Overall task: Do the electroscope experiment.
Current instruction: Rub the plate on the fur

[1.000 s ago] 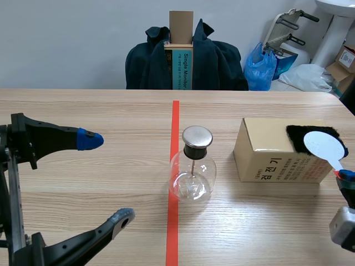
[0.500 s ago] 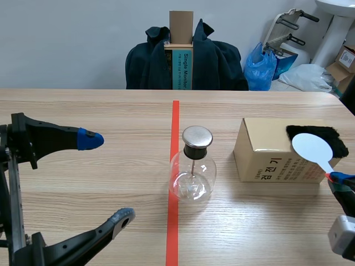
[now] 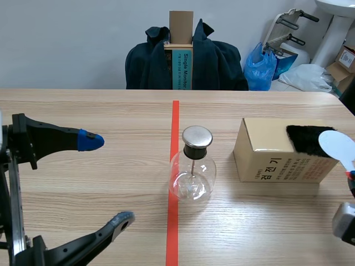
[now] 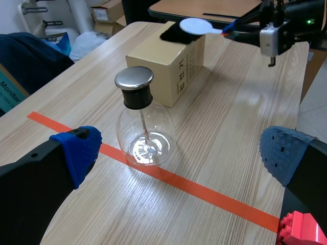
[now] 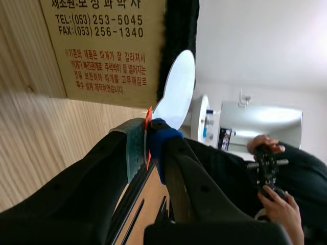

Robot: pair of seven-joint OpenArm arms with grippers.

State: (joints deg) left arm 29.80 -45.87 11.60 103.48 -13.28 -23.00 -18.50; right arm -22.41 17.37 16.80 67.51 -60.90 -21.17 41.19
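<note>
The electroscope (image 3: pixel 192 166), a round glass flask with a black neck and a metal cap, stands on the red tape line (image 3: pixel 173 221); it is ahead of my left gripper in the left wrist view (image 4: pixel 140 122). My left gripper (image 3: pixel 105 180) (image 4: pixel 181 153) is open and holds nothing, to the left of the flask. To the right of the flask stands a cardboard box (image 3: pixel 272 152) (image 4: pixel 168 51) with a black fur cloth (image 3: pixel 305 137) on top. My right gripper (image 3: pixel 350 178) (image 5: pixel 149 138) is shut on the red handle of a white round paddle (image 3: pixel 338 145) (image 5: pixel 176 92), whose disc lies over the fur's right end.
A chair draped with a dark jacket (image 3: pixel 186 61) stands beyond the table's far edge. A blue bag (image 3: pixel 260 66) and boxes lie off the table at the back right. A person's hands (image 5: pixel 271 173) show behind my right gripper.
The paddle's disc slid left over the fur, then back right to the box's right end, and my right gripper moved with it. The left arm and the flask have not moved.
</note>
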